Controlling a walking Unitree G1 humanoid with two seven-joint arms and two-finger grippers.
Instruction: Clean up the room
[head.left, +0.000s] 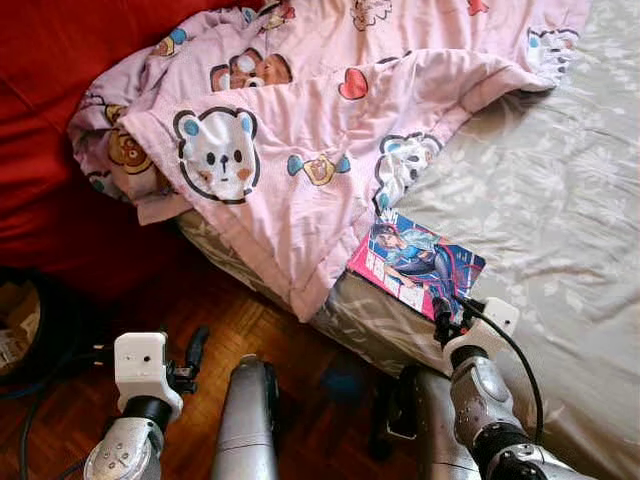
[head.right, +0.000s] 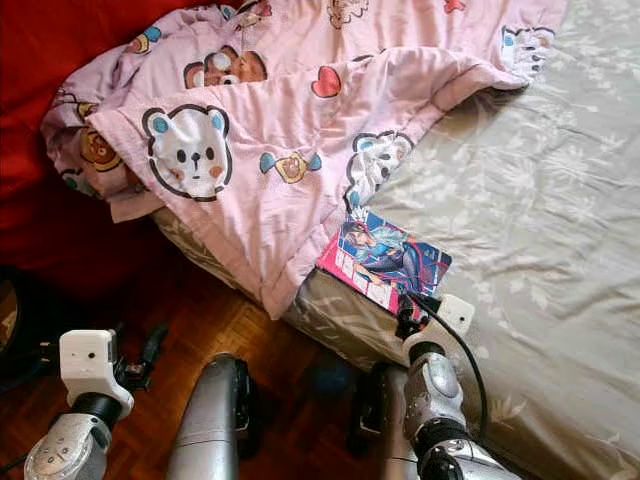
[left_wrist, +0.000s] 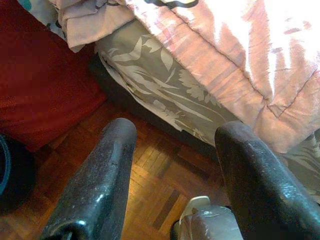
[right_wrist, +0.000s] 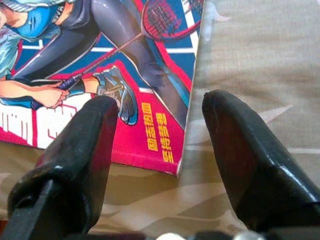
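Right tool (right_wrist: 155, 165) poised at the near corner of the comic book (head.left: 417, 262) on the bed (head.left: 560, 200).

Book flat near the bed edge, just ahead of the right tool, long axis slanting away leftward; fingers wide apart, straddling the corner, gripping nothing. Left tool (left_wrist: 175, 175) high over the wooden floor (left_wrist: 150, 175), well apart, likewise open and empty.

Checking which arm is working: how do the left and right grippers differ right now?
The right gripper is at the corner of the comic book on the bed, jaws spread either side of its edge; the left gripper hangs above the wooden floor beside the bed, near nothing. The right reaches forward over the mattress; the left is held higher, clear of the pink bear blanket's overhang. Both are open and empty.
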